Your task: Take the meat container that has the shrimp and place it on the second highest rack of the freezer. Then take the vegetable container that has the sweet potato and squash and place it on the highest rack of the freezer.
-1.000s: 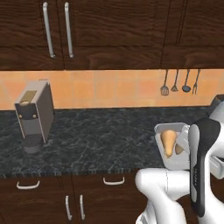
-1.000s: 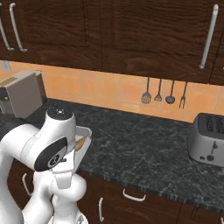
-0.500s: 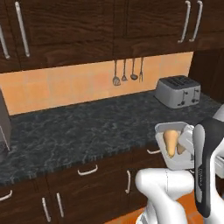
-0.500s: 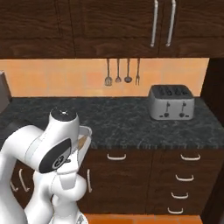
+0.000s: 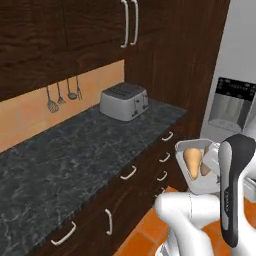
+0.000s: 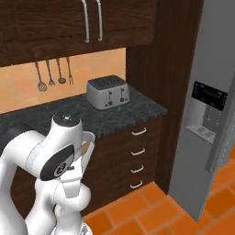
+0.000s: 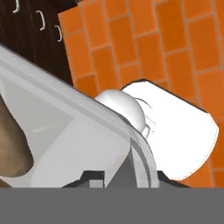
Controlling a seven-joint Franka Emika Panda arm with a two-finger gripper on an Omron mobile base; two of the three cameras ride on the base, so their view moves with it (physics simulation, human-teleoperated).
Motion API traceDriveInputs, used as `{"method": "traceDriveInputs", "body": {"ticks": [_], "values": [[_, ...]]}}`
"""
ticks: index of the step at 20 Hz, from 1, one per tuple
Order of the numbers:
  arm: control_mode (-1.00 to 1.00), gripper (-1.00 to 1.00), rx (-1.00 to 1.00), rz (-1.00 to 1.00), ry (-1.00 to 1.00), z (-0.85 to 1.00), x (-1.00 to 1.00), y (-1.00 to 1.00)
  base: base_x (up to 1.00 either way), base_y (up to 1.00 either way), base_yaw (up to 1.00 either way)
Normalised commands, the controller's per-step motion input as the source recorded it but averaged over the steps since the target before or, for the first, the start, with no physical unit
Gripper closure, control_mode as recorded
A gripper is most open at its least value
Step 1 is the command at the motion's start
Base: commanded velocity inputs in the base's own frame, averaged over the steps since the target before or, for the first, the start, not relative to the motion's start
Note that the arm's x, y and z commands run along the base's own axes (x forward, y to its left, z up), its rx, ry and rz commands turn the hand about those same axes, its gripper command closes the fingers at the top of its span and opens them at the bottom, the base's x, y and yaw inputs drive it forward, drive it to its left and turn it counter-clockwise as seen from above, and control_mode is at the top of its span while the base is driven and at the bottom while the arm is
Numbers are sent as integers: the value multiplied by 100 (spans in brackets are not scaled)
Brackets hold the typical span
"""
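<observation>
White vegetable container (image 5: 201,175) clamped at its rim by the gripper (image 7: 127,175), fingertips mostly hidden, squash inside, sweet potato half hidden by arm, toaster (image 6: 108,91) on counter (image 5: 75,150), freezer (image 6: 211,114) door open, racks hidden.

Dark speckled stone counter (image 5: 85,150) running along the wall above dark wood drawers with pale curved handles (image 5: 129,172). A silver toaster (image 5: 123,101), slots upward, stands directly on the counter near its far end, close to the orange backsplash (image 5: 30,112); in the right base view the same toaster (image 6: 108,91) sits just beside the tall dark cabinet panel (image 6: 160,87). Below, an orange tiled floor (image 6: 137,213) carries the cabinet run and the grey fridge (image 6: 209,105).
</observation>
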Motion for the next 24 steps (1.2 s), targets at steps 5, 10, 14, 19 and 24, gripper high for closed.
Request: {"method": "traceDriveInputs", "body": {"ticks": [5,10,14,19,24], "values": [[100,100,0,0,0,0,0,0,9,-1,-73],[100,100,0,0,0,0,0,0,25,-71,-52],[100,100,0,0,0,0,0,0,56,-100,-34],[100,100,0,0,0,0,0,0,62,-100,-25],[100,100,0,0,0,0,0,0,91,-100,-9]]}}
